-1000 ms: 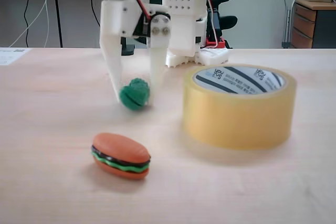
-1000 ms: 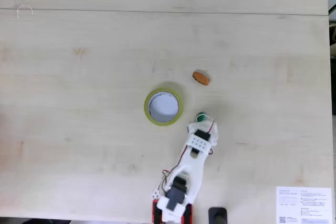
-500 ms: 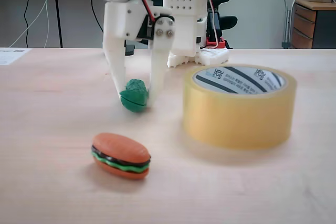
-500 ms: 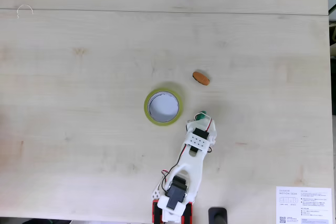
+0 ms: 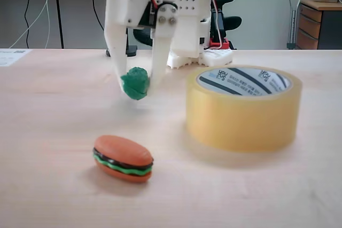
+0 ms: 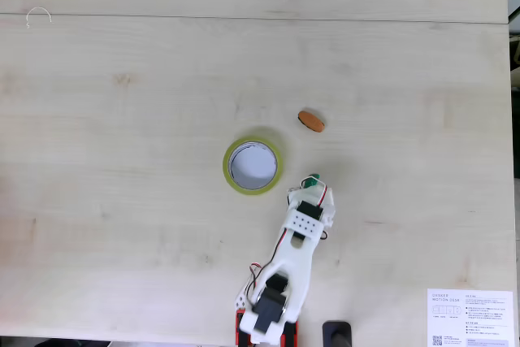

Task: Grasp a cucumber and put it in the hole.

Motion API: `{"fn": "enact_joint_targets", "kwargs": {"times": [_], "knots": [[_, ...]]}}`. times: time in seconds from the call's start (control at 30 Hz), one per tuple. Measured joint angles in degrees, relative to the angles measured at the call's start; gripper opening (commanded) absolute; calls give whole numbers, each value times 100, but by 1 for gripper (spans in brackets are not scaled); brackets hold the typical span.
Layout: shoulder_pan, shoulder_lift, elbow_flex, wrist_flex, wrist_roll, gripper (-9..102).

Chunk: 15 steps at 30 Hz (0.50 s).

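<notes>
In a fixed view, the gripper pinches the cucumber between its 2 white fingers, holding it just clear of the table. The tape roll stands to the right, its hole facing up. A toy burger lies nearer the camera. From above, the cucumber sits just right of the roll.

Bright, even, diffuse light in both fixed views. Shadows soft: faint patches under burger and tape roll. Low view slightly soft, background blurred. Top-down view sharp, table pale, no glare.
</notes>
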Motion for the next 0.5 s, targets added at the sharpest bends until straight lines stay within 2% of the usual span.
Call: {"fn": "enact_joint_targets", "kwargs": {"times": [0.23, 0.5], "knots": [[-9, 958, -62, 615, 62, 9], [-88, 1538, -844, 1257, 352, 10]]}}
